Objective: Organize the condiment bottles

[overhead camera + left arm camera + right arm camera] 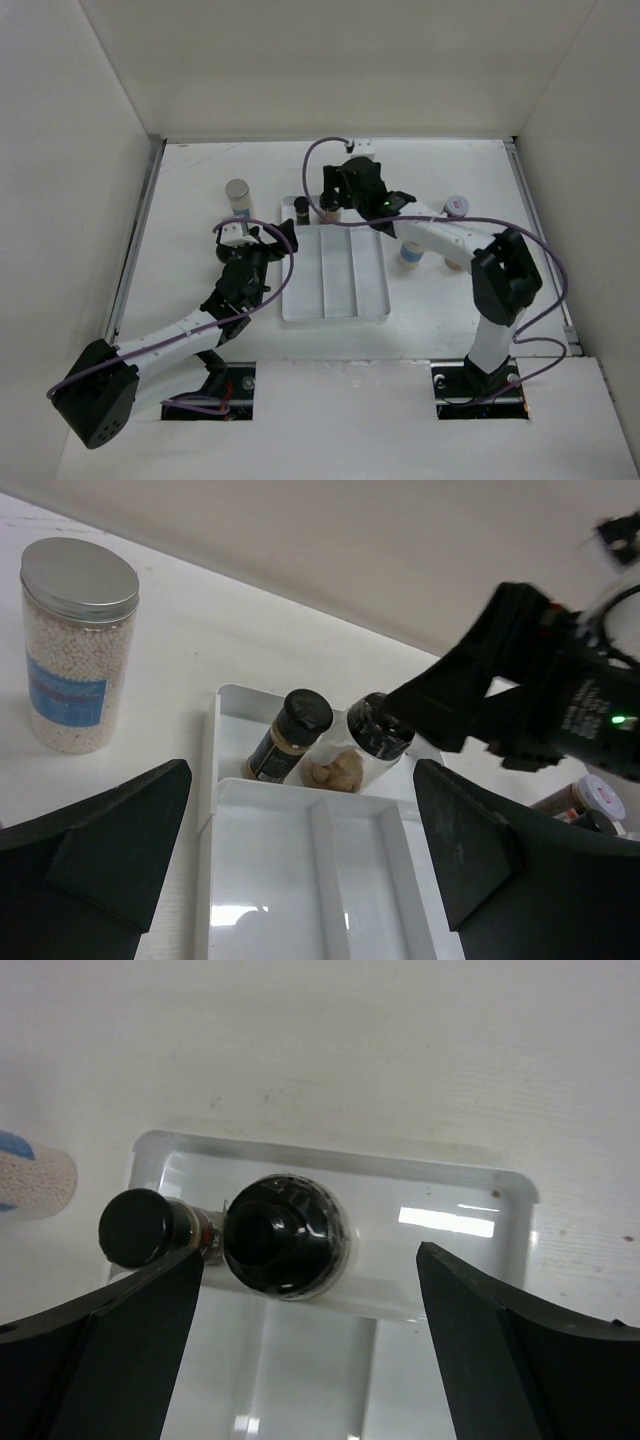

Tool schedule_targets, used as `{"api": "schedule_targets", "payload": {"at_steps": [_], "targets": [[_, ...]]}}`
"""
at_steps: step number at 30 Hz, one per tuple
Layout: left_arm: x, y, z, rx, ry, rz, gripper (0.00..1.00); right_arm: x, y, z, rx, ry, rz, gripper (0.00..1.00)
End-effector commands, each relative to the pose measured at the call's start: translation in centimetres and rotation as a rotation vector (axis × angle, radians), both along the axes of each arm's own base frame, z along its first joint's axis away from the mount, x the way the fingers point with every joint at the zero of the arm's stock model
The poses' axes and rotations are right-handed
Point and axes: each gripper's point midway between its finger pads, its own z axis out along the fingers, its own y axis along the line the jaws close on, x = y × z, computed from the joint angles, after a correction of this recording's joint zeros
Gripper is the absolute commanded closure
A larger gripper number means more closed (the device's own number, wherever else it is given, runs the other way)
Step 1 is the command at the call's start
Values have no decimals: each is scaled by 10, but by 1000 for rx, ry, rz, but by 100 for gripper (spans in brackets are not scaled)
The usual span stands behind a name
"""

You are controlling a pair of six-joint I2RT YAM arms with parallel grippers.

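Two black-capped bottles stand in the back compartment of the white tray: a dark brown one and a pale one to its right. My right gripper hangs open over the pale one, jaws wide and clear of it. My left gripper is open and empty at the tray's left edge. A pale silver-capped bottle stands left of the tray. A pink-capped bottle and a blue-labelled one stand to the right.
The tray's three long front compartments hold nothing. Another bottle is partly hidden behind the right arm. White walls enclose the table on the left, back and right. The right arm reaches across the tray's back right corner.
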Motion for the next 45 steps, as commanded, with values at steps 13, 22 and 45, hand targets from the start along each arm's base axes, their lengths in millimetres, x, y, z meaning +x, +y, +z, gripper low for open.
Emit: {"api": "schedule_targets", "payload": {"at_steps": [13, 22, 45], "targets": [[0, -9, 5, -27, -18, -23, 4, -39, -229, 48, -14, -126, -489, 62], [-1, -11, 6, -40, -19, -35, 4, -51, -260, -2, -90, 2, -600, 22], [-1, -11, 4, -38, -14, -38, 4, -29, -252, -44, 74, 113, -579, 35]]}}
